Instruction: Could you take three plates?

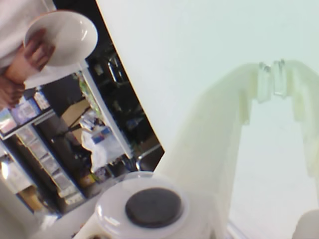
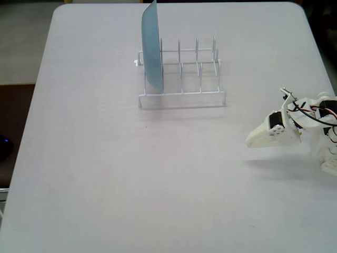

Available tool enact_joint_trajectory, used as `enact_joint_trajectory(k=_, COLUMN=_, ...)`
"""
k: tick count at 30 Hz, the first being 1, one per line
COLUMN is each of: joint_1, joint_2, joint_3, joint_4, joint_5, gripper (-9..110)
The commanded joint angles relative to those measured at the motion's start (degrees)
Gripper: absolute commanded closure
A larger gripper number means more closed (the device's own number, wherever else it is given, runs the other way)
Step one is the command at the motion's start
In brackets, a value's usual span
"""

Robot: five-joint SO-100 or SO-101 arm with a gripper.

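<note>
1. In the fixed view, a white wire dish rack (image 2: 181, 74) is being seen standing on the pale table (image 2: 131, 174), toward the far side of it.
2. A light blue plate (image 2: 151, 45) is being held upright in the leftmost slot of the rack; the other slots to its right are being left bare.
3. The white arm is being shown at the right edge of the fixed view, well apart from the rack, with the gripper (image 2: 253, 141) pointing left, low above the table.
4. In the wrist view, the gripper (image 1: 271, 67) is being seen with its two fingertips brought together, touching or nearly so, and nothing is being gripped between them: the claw is being kept clenched on nothing.
5. In the same wrist view, a cream-white plate (image 1: 65, 36) is being held by a person's hand (image 1: 30, 57) at the upper left, off the table, with shelves and clutter behind it.
6. A yellow or an orange plate is not being shown in either view.
7. A round white part with a dark centre (image 1: 152, 206) is being seen at the bottom of the wrist view.
</note>
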Motion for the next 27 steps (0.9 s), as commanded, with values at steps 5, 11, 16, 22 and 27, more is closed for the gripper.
enact_joint_trajectory(k=5, joint_1=0.53, joint_2=1.14, joint_3=-0.18, joint_4=0.26, joint_5=0.53, gripper=102)
enact_joint_trajectory(k=11, joint_1=0.53, joint_2=1.14, joint_3=-0.18, joint_4=0.26, joint_5=0.70, gripper=102)
enact_joint_trajectory(k=16, joint_1=0.53, joint_2=1.14, joint_3=-0.18, joint_4=0.26, joint_5=0.53, gripper=102)
enact_joint_trajectory(k=22, joint_1=0.53, joint_2=1.14, joint_3=-0.18, joint_4=0.26, joint_5=-0.09, gripper=102)
enact_joint_trajectory(k=27, joint_1=0.53, joint_2=1.14, joint_3=-0.18, joint_4=0.26, joint_5=-0.26, gripper=102)
